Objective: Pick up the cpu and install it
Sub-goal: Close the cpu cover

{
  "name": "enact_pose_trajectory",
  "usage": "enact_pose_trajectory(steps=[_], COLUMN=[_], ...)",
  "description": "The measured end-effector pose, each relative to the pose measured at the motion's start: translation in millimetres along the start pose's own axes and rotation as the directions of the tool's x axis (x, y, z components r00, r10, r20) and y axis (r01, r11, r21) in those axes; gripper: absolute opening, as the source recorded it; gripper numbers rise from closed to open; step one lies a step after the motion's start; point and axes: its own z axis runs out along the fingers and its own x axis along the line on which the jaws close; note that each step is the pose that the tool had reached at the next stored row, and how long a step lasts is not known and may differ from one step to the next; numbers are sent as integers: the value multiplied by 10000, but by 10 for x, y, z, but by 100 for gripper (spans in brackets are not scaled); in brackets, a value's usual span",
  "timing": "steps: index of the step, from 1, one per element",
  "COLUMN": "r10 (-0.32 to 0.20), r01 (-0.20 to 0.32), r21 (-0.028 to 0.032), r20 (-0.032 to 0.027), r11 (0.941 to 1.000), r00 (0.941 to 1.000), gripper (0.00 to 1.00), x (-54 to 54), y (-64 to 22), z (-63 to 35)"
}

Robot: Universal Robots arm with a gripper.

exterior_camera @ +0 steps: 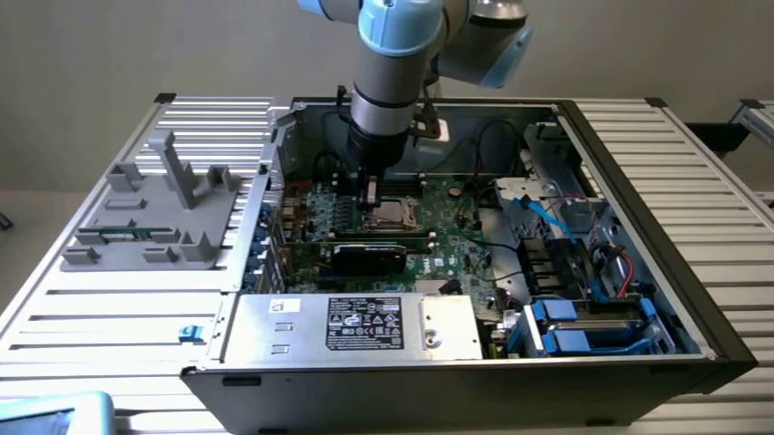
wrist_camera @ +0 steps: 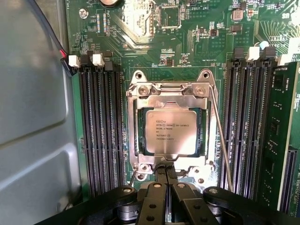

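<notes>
CPU [wrist_camera: 171, 132] is lying in the socket frame [wrist_camera: 171, 100], memory slots [wrist_camera: 101, 131] flanking it, a wire lever [wrist_camera: 221, 136] alongside. I'm seeing the gripper [wrist_camera: 165, 174] closed, empty, just beside it.

cpu [wrist_camera: 171, 132] in socket [wrist_camera: 171, 100] — memory slots [wrist_camera: 101, 126] flanking

A robot lab workbench: an open computer case [exterior_camera: 484, 391] on a slatted aluminium table [exterior_camera: 121, 313].

nothing reads clearly. the cpu [wrist_camera: 170, 132] bears several lines of small dark print on its metal top (illegible). white lettering dots the green motherboard [wrist_camera: 187, 42], too fine to read. the white label [exterior_camera: 362, 323] on the silver box [exterior_camera: 450, 328] is unreadable.
</notes>
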Motion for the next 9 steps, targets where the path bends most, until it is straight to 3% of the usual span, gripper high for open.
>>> enact_pose_trajectory(steps=[9], r10=[-1], r01=[1], r21=[0], r20=[1], r11=[10000], r00=[10000], gripper=[11], x=[-5], y=[-25], z=[-5])
